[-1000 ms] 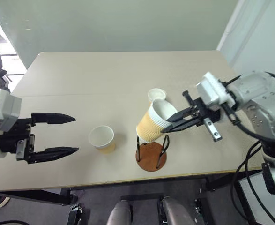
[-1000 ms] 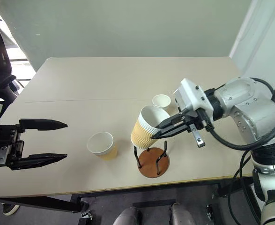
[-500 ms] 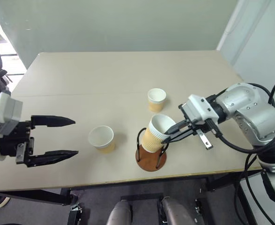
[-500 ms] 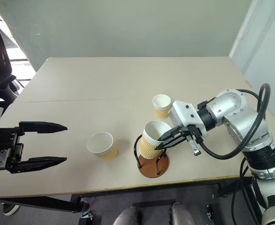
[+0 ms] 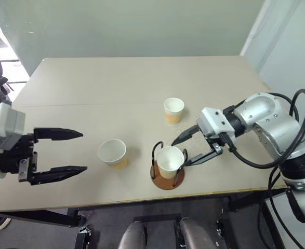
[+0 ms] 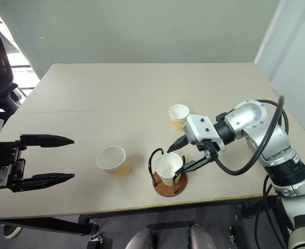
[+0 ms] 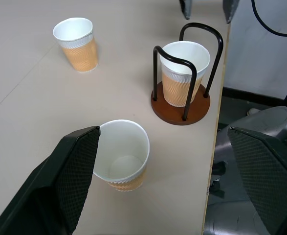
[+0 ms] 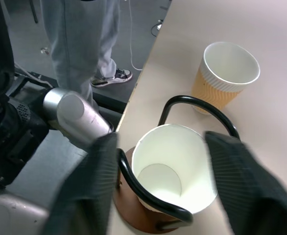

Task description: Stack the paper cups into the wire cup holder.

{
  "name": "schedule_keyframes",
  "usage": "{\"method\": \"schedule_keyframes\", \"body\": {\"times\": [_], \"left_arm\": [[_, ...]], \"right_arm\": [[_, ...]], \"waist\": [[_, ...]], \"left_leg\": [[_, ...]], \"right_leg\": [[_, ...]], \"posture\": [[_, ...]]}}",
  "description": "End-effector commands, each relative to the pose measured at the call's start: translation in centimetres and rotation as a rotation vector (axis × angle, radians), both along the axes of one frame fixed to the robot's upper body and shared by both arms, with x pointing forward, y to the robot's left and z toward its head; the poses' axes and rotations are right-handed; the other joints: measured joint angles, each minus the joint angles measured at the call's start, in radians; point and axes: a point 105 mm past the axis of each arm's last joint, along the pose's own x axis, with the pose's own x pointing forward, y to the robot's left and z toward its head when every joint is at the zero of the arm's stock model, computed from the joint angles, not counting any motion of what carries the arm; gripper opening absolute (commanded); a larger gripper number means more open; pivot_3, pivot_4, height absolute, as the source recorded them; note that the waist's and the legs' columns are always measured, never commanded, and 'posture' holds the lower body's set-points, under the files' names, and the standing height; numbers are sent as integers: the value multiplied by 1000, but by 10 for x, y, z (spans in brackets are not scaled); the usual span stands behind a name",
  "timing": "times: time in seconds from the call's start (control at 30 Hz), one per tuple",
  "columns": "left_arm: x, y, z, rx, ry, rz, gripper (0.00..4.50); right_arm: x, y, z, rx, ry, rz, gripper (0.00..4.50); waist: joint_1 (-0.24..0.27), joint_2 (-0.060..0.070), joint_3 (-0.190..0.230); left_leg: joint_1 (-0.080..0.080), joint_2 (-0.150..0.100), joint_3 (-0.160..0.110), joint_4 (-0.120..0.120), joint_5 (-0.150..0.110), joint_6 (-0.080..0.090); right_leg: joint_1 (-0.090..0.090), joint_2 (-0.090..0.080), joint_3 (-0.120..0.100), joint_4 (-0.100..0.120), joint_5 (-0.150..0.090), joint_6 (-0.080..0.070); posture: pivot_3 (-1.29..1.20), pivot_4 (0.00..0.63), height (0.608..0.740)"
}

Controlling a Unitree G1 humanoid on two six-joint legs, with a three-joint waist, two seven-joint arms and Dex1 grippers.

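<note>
Near the front edge of the tabletop [image 5: 90, 78] stands the holder [image 5: 167, 175], and one cup [image 5: 171, 161] sits upright inside its wire loops. The right gripper [image 5: 185, 151] is just beside this cup, its jaws open, one on each side, not gripping it. A second cup [image 5: 113, 152] stands to the left, a third [image 5: 173, 110] farther back. The left gripper [image 5: 73, 151] hovers with jaws wide open, empty.

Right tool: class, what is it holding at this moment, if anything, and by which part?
Nothing. The right tool is open, its fingers either side of the cup standing in the wire cup holder.
</note>
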Motion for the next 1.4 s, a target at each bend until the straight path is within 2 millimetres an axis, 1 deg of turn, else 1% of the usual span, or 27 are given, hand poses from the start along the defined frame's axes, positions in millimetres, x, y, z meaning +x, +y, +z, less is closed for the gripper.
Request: {"method": "schedule_keyframes", "body": {"times": [0.03, 0.07, 0.13, 0.2, 0.27, 0.33, 0.37, 0.43, 0.5, 0.57, 0.63, 0.67, 0.87, 0.97, 1.0, 1.23, 1.3, 1.33, 1.4], "left_arm": [[-1, 1, 7, 18, -45, 6, 4500], [-1, 1, 7, 20, -47, 8, 4500], [1, 1, 7, 22, -51, 12, 4500], [1, 1, 7, 22, -53, 13, 4500], [2, 1, 7, 22, -53, 12, 4500], [3, -1, 6, 21, -54, 10, 4500], [3, -2, 6, 21, -55, 8, 4500], [2, -4, 5, 20, -56, 8, 4500], [0, -5, 5, 18, -57, 9, 4500], [-4, -6, 4, 15, -56, 20, 4500], [-7, -6, 3, 12, -55, 33, 4500], [-9, -6, 3, 11, -55, 38, 4500], [-14, -7, 2, 9, -56, 64, 4500], [-17, -7, 1, 10, -57, 77, 4500], [-17, -7, 1, 11, -57, 79, 4500], [-17, -6, 0, 19, -57, 91, 4500], [-16, -6, 1, 21, -57, 91, 4500], [-16, -6, 1, 22, -57, 90, 4500], [-15, -6, 1, 24, -57, 89, 4500]], "right_arm": [[10, -4, 23, 35, -79, -17, 4222], [24, -8, 32, 54, -116, -65, 4473], [54, -15, 49, 84, -187, -169, 4473], [83, -18, 56, 81, -242, -248, 4473], [107, -17, 53, 36, -287, -292, 4473], [128, -13, 47, -2, -321, -331, 4473], [136, -10, 41, -35, -344, -345, 4473], [146, -6, 30, -80, -364, -352, 4473], [151, -1, 19, -114, -373, -345, 4473], [154, 7, 12, -132, -385, -337, 4473], [156, 14, 6, -148, -395, -334, 4473], [157, 15, 3, -167, -399, -330, 4473], [162, 13, -12, -261, -449, -332, 4473], [163, 13, -17, -284, -460, -329, 3907], [163, 13, -18, -288, -462, -329, 3580], [166, 10, -20, -297, -482, -347, 902], [167, 9, -20, -294, -488, -353, 219], [167, 9, -19, -292, -488, -355, 34], [167, 8, -17, -287, -486, -356, 34]], "waist": [[0, 0, 0], [0, 0, 0], [-1, 0, 0], [-2, 0, 0], [-3, 0, 0], [-4, 0, 0], [-4, 0, 0], [-5, 0, 0], [-5, 0, 0], [-6, 0, 0], [-7, 0, 0], [-9, 0, 0], [-9, 0, 0], [-10, 0, 0], [-10, 0, 0], [-10, 0, 0], [-10, 0, 0], [-10, 0, 0], [-10, 0, 0]], "left_leg": [[0, 0, 0, 0, 0, 0], [0, 0, 0, 0, 0, 0], [0, 0, 0, 1, 0, 0], [0, 0, 0, 1, 0, 0], [0, 1, -1, 1, 0, 0], [0, 1, -2, 0, 0, 0], [0, 1, -2, -2, 0, 1], [-1, 2, -3, -2, -1, 0], [-3, 2, -3, -3, -1, 1], [-8, 3, -3, -3, -2, 0], [-12, 4, -3, -3, -2, 0], [-13, 4, -3, -3, -2, -1], [-15, 5, -3, 0, -3, -3], [-15, 4, -3, 2, -3, -3], [-15, 4, -3, 3, -3, -3], [-13, 4, -3, 4, -3, -3], [-13, 4, -3, 4, -3, -3], [-13, 4, -3, 4, -3, -3], [-13, 4, -3, 4, -3, -3]], "right_leg": [[0, 0, 0, 0, 0, 0], [0, 0, 0, 0, 0, 0], [-1, 0, 1, 1, 1, -1], [-2, 0, 1, 3, 1, -2], [-3, 0, 1, 4, 2, -3], [-5, 0, 1, 6, 2, -3], [-7, 0, 0, 7, 1, -3], [-11, 0, 0, 14, -1, -6], [-14, 0, -1, 15, -1, -6], [-19, 0, -3, 15, -1, -6], [-22, 0, -3, 15, 0, -4], [-23, 0, -3, 15, 3, -1], [-21, -1, -5, 12, 3, 1], [-20, -2, -5, 12, 1, -3], [-20, -2, -5, 12, 1, -4], [-19, -2, -5, 15, 1, -3], [-19, -2, -5, 15, 1, -3], [-19, -2, -5, 15, 1, -3], [-19, -2, -5, 15, 1, -3]], "posture": [[0, 150, 740], [0, 150, 740], [0, 150, 740], [0, 150, 740], [0, 150, 740], [0, 150, 740], [0, 150, 740], [0, 150, 740], [0, 150, 740], [0, 150, 740], [0, 150, 740], [0, 150, 740], [0, 150, 740], [0, 150, 740], [0, 150, 740], [0, 150, 740], [0, 150, 740], [0, 150, 740], [0, 150, 740]]}}
